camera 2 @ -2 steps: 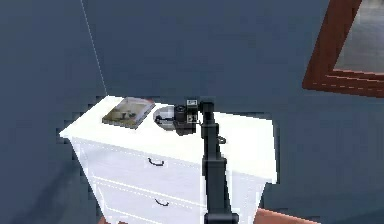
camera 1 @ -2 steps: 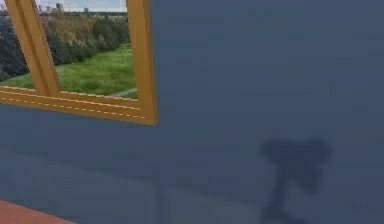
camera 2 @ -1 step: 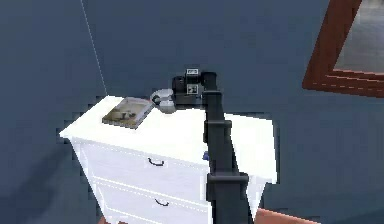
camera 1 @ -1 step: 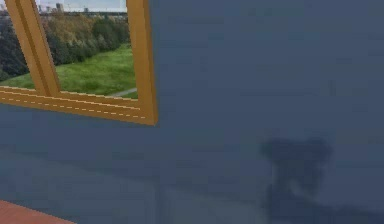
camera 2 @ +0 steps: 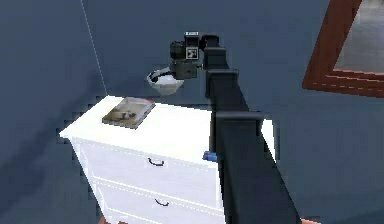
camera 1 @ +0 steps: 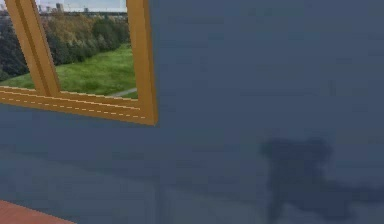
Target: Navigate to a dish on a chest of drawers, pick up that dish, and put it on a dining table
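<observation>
A white bowl-shaped dish (camera 2: 165, 83) hangs just below my gripper (camera 2: 170, 68) in the arm side view, with the blue wall behind it. It is clear of the top of the white chest of drawers (camera 2: 150, 160), so the gripper holds the dish. The dark arm (camera 2: 235, 130) reaches up from the bottom edge across the right part of the chest's top. Two white marker squares (camera 2: 188, 50) sit at the arm's far end.
A flat brownish book-like thing (camera 2: 127, 112) lies on the chest's top at the left. A small blue thing (camera 2: 209, 156) shows at the chest's front edge beside the arm. A brown-framed picture (camera 2: 350, 45) hangs at the upper right. Ahead, a wood-framed window (camera 1: 80, 55) is set in a close blue wall (camera 1: 260, 80).
</observation>
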